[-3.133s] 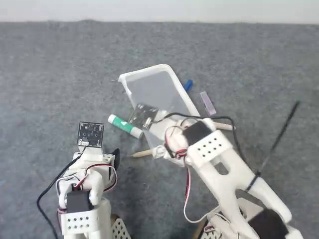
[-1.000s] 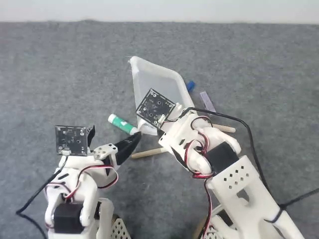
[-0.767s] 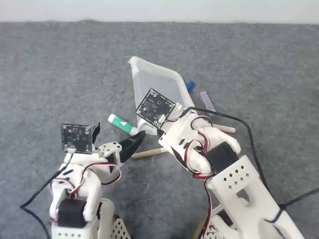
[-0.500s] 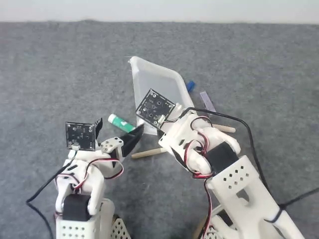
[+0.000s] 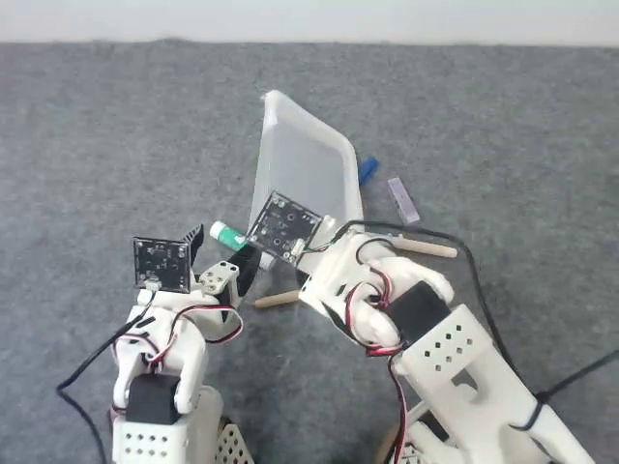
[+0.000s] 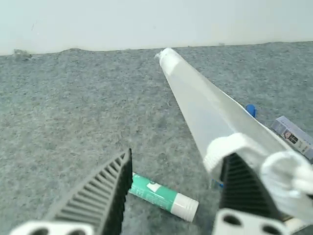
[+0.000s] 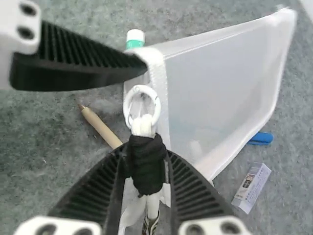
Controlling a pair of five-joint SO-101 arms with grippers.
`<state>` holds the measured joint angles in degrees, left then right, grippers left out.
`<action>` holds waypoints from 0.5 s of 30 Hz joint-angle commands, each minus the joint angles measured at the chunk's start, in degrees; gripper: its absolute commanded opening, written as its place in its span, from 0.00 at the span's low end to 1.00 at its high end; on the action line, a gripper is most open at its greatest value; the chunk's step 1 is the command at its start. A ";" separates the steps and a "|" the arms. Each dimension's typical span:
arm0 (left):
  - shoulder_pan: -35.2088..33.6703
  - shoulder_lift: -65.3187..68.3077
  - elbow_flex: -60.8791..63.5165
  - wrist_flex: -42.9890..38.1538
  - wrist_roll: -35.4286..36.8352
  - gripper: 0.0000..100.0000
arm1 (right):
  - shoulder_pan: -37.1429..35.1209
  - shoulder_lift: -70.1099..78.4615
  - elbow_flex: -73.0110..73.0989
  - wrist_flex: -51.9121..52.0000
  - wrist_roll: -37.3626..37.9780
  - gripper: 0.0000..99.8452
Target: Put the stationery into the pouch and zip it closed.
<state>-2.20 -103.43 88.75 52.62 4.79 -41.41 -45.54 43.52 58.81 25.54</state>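
**Pouch in hand, nothing packed yet**

The right gripper (image 7: 145, 159) is clamped on the black zip pull (image 7: 145, 155) of the translucent pouch (image 5: 305, 164). It holds the pouch tipped up on edge above the grey carpet (image 5: 116, 145), slanting away toward the far side.

The left gripper (image 6: 178, 164) has its jaws wide apart and holds nothing. It hangs over the green glue stick (image 6: 164, 196), which lies on the carpet just left of the pouch's near corner. One left finger (image 7: 73, 58) appears to touch that corner.

As far as the views show, every piece is outside the pouch:
- The pencil (image 5: 276, 299) lies near the pouch and runs under the right arm; a second wooden stick lies beyond the arm.
- A small blue item (image 5: 366, 170) lies at the pouch's right edge.
- An eraser (image 5: 403, 200) lies just right of the blue item.

I judge the packing has barely begun: all five pieces have to go in, then the zip must be closed. How far the zip is open cannot be told.
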 commanded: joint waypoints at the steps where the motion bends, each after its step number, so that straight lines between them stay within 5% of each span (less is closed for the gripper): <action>1: -0.18 -0.97 -0.31 -1.49 -0.53 0.19 | -1.45 -2.95 0.44 0.48 -0.44 0.01; 9: -0.18 -1.05 -0.66 -1.76 -4.40 0.01 | 1.36 -2.95 0.97 0.75 -0.44 0.01; 15: -0.70 -1.05 -0.75 -1.49 -4.57 0.01 | 3.65 -2.95 1.05 0.75 -0.44 0.01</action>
<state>-2.11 -103.43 88.84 52.62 0.75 -40.53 -45.89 44.84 58.73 25.54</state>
